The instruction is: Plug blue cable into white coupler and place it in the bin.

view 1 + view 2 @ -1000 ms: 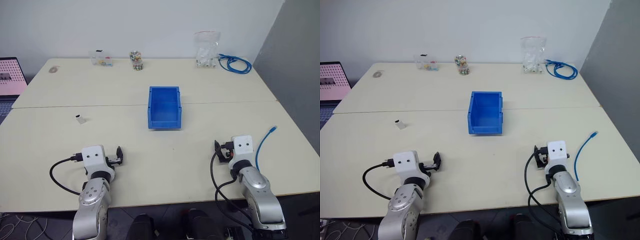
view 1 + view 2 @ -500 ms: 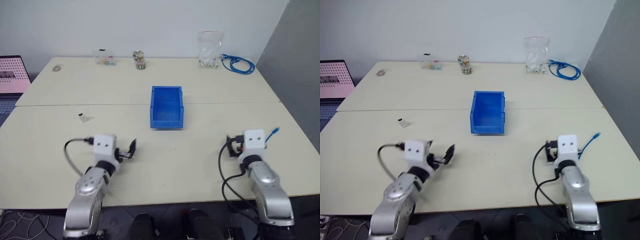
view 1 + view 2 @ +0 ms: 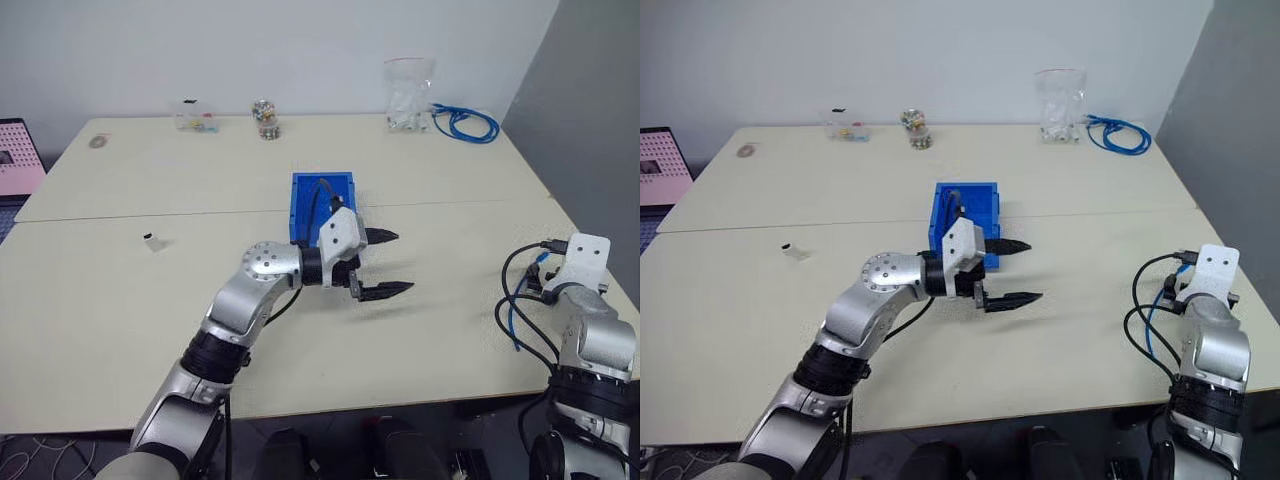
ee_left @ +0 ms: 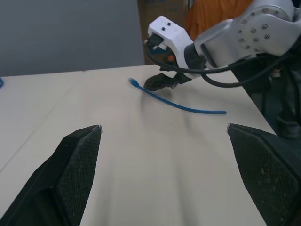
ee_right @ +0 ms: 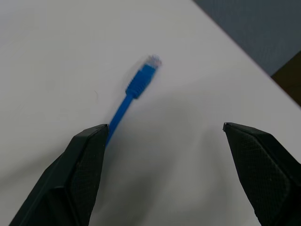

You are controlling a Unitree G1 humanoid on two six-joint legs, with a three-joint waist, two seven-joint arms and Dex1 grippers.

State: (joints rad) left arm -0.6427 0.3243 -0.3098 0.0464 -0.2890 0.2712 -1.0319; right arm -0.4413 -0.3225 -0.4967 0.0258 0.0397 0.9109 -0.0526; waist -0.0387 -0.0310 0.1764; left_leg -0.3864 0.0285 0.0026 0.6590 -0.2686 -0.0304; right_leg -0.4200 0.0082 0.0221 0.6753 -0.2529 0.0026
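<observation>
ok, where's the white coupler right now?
In the left eye view the white coupler lies on the table's left half, well left of the bin and apart from both grippers.

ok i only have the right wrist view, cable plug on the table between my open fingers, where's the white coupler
Observer: The white coupler lies on the left half of the table, far from the right gripper.
Operator: is the left gripper near it
Observer: No. The left gripper hangs open and empty, pointing right, in front of the bin.
Operator: rest of the cable free
Observer: Yes. The blue cable lies loose and nearly straight near the table's right edge.
</observation>
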